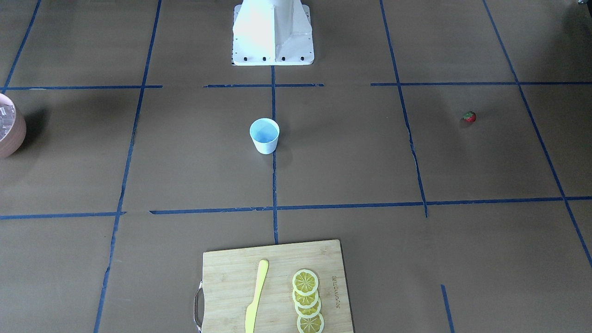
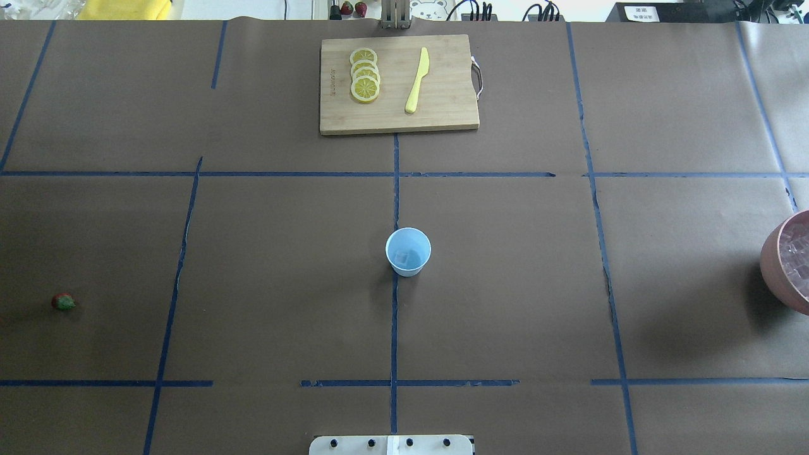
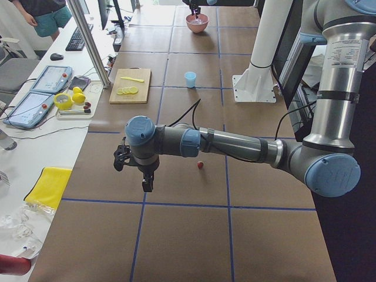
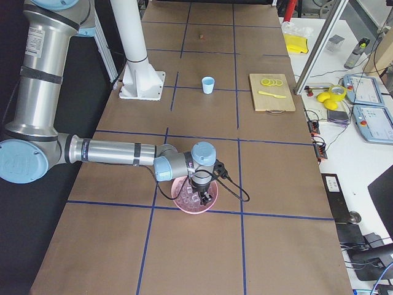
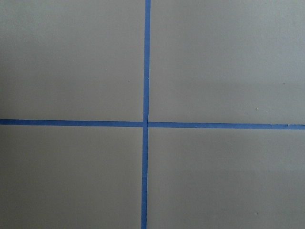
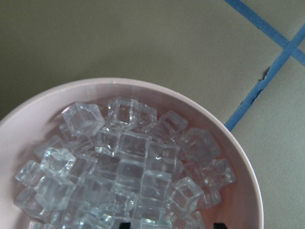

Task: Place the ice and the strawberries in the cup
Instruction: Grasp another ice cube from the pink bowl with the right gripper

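The pale-blue cup (image 2: 408, 251) stands upright at the table's middle, with one clear ice cube (image 2: 402, 256) on its bottom. The strawberry (image 2: 63, 302) lies alone on the robot's left side of the table. My left gripper (image 3: 146, 187) hangs above bare table beside the strawberry (image 3: 200, 165); I cannot tell if it is open. The pink bowl (image 6: 248, 181) holds several ice cubes (image 6: 128, 162). My right gripper (image 6: 171, 225) hovers low over the bowl (image 4: 184, 206), its two tips wide apart at the view's bottom edge, empty.
A wooden cutting board (image 2: 398, 120) at the far middle carries lemon slices (image 2: 365, 81) and a yellow knife (image 2: 417, 81). The robot's white base (image 1: 273, 34) stands behind the cup. Blue tape lines cross the brown table.
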`<action>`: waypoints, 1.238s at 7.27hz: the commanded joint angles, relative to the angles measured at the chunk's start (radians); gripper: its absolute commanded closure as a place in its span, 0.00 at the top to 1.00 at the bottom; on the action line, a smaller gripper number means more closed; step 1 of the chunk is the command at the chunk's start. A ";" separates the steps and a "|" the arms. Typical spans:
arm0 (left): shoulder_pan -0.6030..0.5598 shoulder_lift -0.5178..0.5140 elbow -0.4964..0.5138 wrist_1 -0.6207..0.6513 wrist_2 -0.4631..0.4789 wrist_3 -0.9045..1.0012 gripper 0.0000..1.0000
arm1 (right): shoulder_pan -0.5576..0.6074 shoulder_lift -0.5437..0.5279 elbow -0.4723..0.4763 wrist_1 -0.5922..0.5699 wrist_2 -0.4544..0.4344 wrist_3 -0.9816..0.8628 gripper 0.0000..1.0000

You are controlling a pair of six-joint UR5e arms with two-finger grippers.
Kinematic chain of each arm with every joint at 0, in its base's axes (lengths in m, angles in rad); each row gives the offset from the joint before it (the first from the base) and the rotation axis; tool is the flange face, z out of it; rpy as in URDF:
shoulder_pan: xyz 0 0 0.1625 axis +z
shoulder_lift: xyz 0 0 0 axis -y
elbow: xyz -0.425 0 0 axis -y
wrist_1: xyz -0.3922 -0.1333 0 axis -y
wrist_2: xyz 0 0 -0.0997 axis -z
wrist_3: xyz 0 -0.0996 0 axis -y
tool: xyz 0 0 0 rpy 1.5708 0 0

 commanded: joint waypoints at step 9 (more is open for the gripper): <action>0.000 0.002 -0.015 0.008 0.000 -0.014 1.00 | -0.029 -0.004 -0.015 -0.009 0.000 0.006 0.62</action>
